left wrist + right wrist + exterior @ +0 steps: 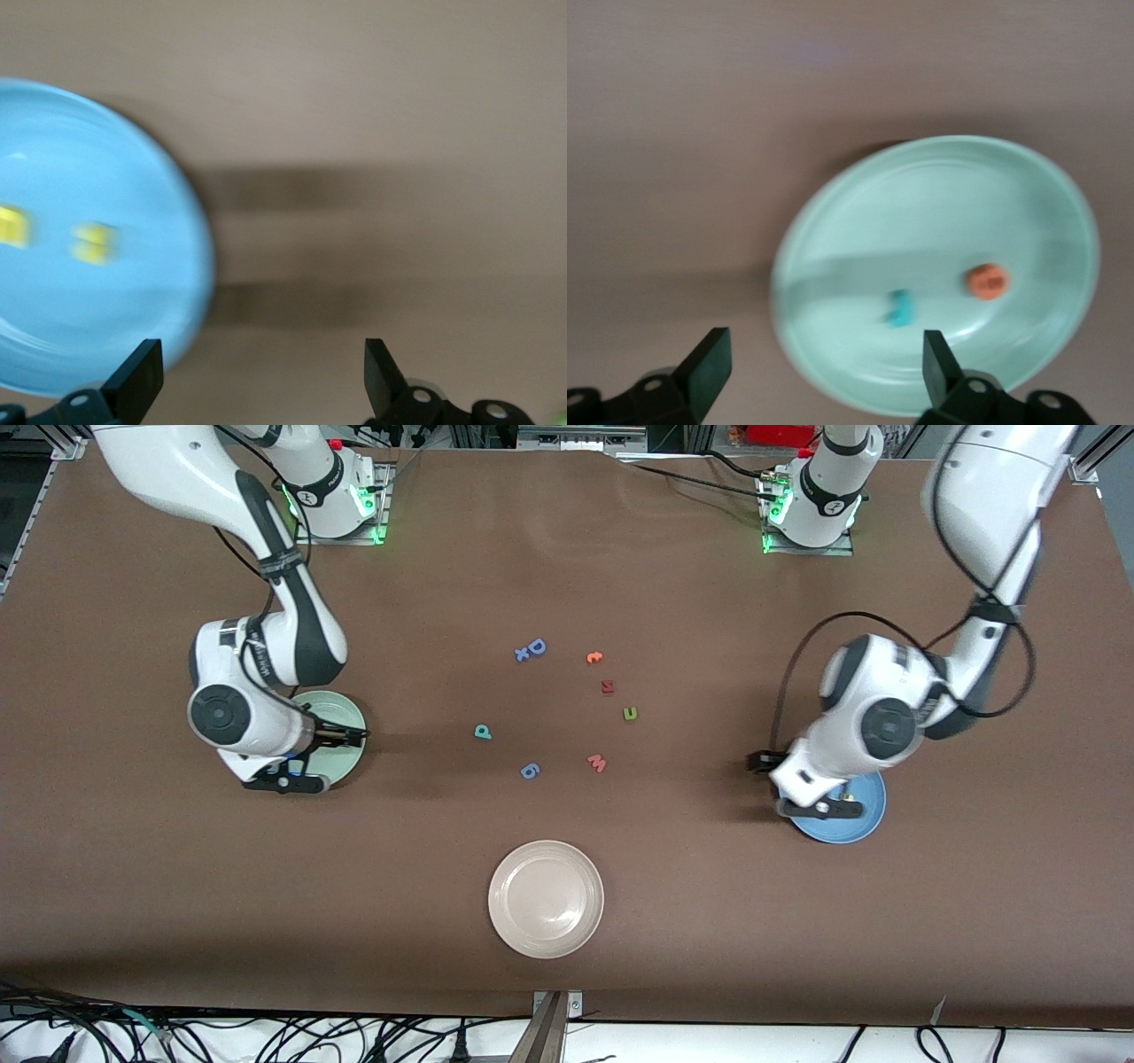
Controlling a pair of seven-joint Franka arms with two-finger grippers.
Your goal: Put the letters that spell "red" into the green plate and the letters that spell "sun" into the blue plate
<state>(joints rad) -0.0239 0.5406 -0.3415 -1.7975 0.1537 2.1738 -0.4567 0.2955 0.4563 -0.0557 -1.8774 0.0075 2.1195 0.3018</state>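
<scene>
On the brown surface: 3 plates, 8 loose letters, 2 arms. Green plate, toward the right arm's end, holds 2 letters, 1 teal and 1 orange, lying apart on its floor. Right claw hangs over this plate, fingers apart and empty. Blue plate, toward the left arm's end, holds 2 yellow letters side by side, 1 of them cut by the wrist view's edge; their shapes are too blurred to read. Left claw hangs over the blue plate's rim and the bare surface beside it, fingers apart and empty. Beige plate, nearest the front camera, sits between the two arms' ends. Loose letters lie in a scatter at mid-surface, well apart from all 3 plates: blue "D" touching a small blue "x", farthest from the camera; orange letter beside them toward the left arm's end; dark red letter just nearer; green u/n letter nearer again; teal letter toward the right arm's end; pink "w" and blue letter nearest the camera within the scatter.
</scene>
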